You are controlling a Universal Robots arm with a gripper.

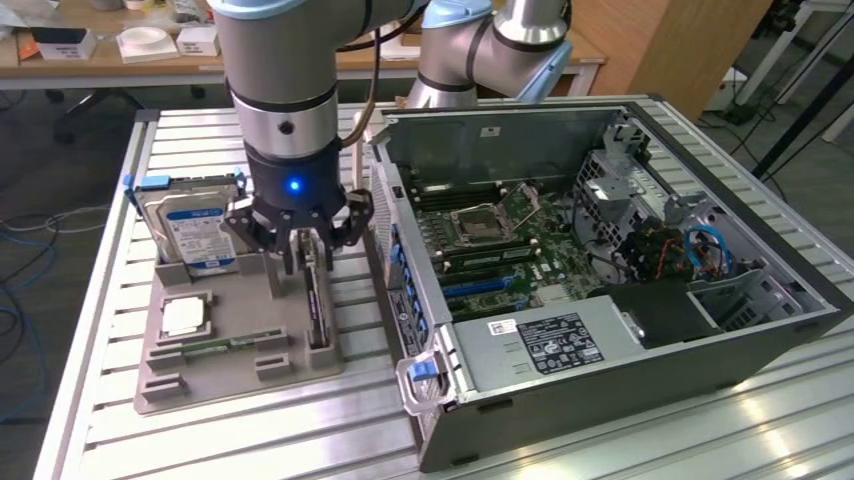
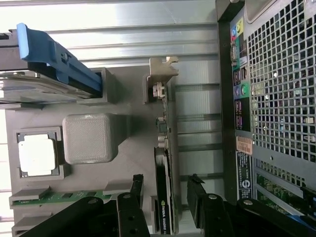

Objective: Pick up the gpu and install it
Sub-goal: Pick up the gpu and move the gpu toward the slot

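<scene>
exterior view, starting at its left: a slatted metal counter (image 1: 80, 380) carries a grey holder tray (image 1: 227, 380), moulded with pockets so each part sits in a known place. a hard drive (image 1: 194, 235) with a blue label stands on edge in the far pocket, a square processor chip (image 1: 183, 317) lies flat in front of it, and a narrow memory stick (image 1: 220, 347) lies in a groove nearer the tray's front.

just beside these, toward the exterior view's right, the gpu (image 1: 315, 310) stands on its long edge in a slot of the tray. i judge this is so its thin upper edge is offered to a grasp from above. the arm's pincer (image 1: 310, 250) hangs straight down over it, one finger on each side of the card.

the wrist view shows the same: the gpu (image 2: 163, 168) runs away from the camera to its silver bracket (image 2: 160, 74), and the pincer (image 2: 165, 178) straddles it. the dark fingers (image 2: 200, 197) are spread, with a gap between each one and the board, so the pincer is released and grasps nothing. the card has not yet been lifted.

furthest to the exterior view's right, the computer case (image 1: 627, 390) lies on its side with the panel off, its motherboard (image 1: 514, 250) facing up, which leaves the slots reachable from above.
</scene>
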